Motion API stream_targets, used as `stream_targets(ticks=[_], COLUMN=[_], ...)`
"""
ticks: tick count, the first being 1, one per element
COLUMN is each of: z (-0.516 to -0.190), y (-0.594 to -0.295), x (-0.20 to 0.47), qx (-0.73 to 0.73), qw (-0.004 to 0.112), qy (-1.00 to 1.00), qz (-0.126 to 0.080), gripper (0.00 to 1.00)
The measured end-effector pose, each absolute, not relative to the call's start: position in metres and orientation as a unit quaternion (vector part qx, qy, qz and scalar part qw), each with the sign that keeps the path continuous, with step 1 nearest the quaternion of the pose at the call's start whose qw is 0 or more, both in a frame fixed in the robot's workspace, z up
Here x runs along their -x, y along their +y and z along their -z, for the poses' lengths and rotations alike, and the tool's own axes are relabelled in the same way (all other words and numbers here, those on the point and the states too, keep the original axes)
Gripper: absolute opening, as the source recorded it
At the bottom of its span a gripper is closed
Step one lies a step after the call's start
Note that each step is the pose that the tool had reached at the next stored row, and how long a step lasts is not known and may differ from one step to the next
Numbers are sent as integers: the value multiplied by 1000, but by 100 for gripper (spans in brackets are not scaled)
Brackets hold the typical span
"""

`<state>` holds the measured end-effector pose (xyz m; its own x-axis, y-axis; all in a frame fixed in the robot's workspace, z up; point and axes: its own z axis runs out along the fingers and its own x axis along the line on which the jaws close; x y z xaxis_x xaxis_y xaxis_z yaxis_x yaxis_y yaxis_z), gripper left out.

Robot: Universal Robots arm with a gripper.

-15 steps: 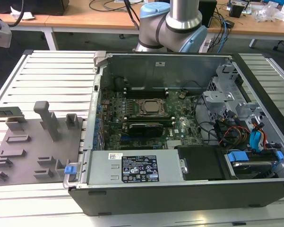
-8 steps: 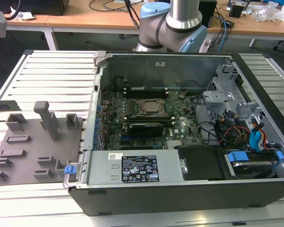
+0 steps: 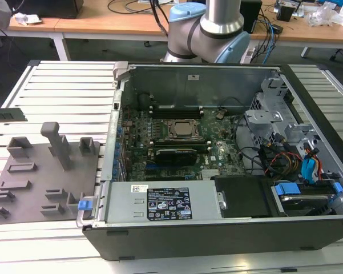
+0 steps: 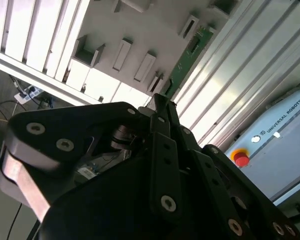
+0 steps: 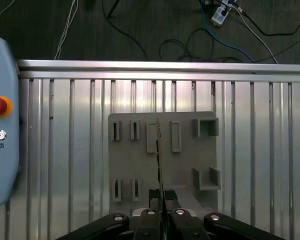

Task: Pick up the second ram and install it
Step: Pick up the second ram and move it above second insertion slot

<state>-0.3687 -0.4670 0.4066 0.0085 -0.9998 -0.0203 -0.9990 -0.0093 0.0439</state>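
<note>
Green and slim, the second ram (image 4: 189, 55) is held in the gripper (image 5: 160, 197), whose fingers (image 5: 170, 201) are clamped on one end of it. In the first wrist view it appears edge-on over the grey slotted plate (image 5: 189, 160) on the ribbed metal bench (image 5: 259, 150). In the exterior view, the open computer case (image 3: 217, 228) stands just beside that plate.

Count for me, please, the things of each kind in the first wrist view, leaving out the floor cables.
second ram: 1
grey fixture plate: 1
slatted table: 1
teach pendant: 1
tool: 1, shut on the second ram
Total: 5
</note>
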Motion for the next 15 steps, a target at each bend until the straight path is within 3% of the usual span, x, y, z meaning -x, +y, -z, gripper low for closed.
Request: stream_targets(ticks=[8,15], z=[-425,-430], y=[-438,-436], x=[368,368], qx=[-710,-710], qw=[8,8], qy=[-704,-704], qz=[23,23], gripper=[14,14])
